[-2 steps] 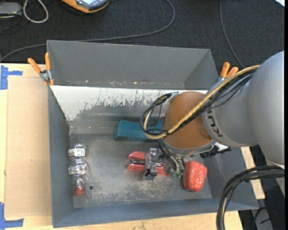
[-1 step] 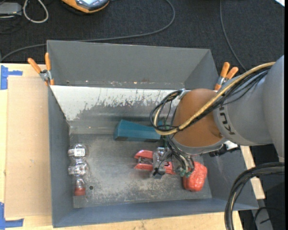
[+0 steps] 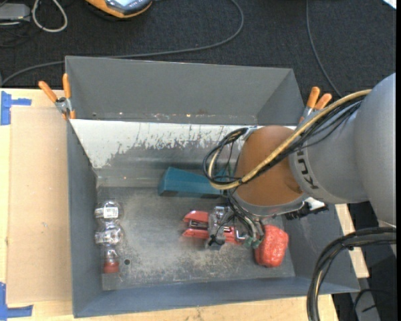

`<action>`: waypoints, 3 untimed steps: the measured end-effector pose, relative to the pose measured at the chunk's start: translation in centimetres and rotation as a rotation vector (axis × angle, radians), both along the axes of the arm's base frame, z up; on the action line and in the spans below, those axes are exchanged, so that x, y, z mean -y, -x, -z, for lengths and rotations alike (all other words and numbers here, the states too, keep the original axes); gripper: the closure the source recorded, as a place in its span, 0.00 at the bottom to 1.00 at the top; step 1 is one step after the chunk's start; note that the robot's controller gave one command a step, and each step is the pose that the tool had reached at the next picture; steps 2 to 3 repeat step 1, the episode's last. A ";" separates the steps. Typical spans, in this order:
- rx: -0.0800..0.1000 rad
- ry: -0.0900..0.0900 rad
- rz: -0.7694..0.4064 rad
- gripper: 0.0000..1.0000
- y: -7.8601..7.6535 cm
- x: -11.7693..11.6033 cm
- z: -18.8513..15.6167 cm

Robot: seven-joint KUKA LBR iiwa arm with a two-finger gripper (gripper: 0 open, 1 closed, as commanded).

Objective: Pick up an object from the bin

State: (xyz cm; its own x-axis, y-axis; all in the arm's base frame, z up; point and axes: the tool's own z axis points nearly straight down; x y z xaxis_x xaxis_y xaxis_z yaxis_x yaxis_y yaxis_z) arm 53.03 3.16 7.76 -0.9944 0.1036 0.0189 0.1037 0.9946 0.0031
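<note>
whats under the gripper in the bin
Under the gripper lies a flat red plastic piece with dark parts, on the floor of the grey metal bin. Its right end is covered by the gripper, so its full shape cannot be seen.

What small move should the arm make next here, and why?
Likely a short, straight drop onto the flat red thing in the middle of the bin. The gripper sits right over that thing's right end, but the view does not show it gripped. The nearest neighbours, a knobbly red lump to the right and a teal block behind, lie aside.
</note>
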 end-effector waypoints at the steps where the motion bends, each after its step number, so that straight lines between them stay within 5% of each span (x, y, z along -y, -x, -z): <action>1: -0.003 0.001 -0.002 1.00 -0.4 -0.8 -10.7; 3: -0.003 0.001 -0.002 1.00 -0.4 -0.8 -10.7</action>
